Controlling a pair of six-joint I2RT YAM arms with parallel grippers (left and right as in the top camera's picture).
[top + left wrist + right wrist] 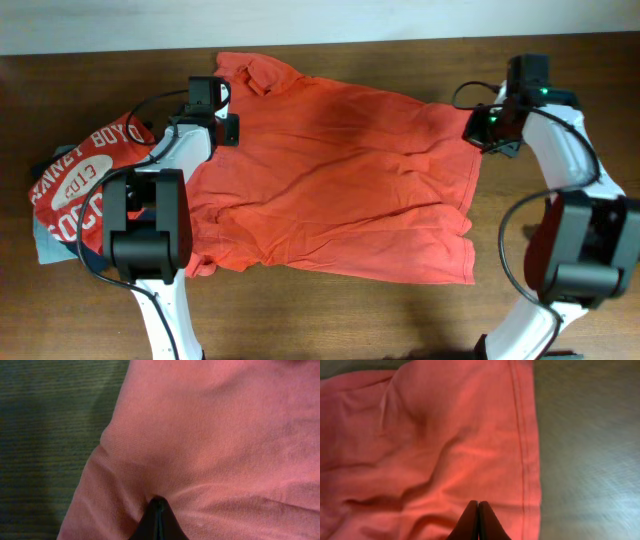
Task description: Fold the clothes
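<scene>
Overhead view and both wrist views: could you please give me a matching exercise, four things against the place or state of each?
Things:
1. orange-red collared shirt
2. red printed tee
3. left hand
4. right hand

Places or states:
A. shut beside a stitched hem
B. spread wide in the centre
C. bunched at the far left
D. shut on plain fabric, puckering it

Pairs: 1-B, 2-C, 3-D, 4-A

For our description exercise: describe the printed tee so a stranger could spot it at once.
Start at the wooden table and its big orange-red shirt. Left of that, the printed tee lies on a pale grey-blue piece; it alone carries white lettering.
</scene>
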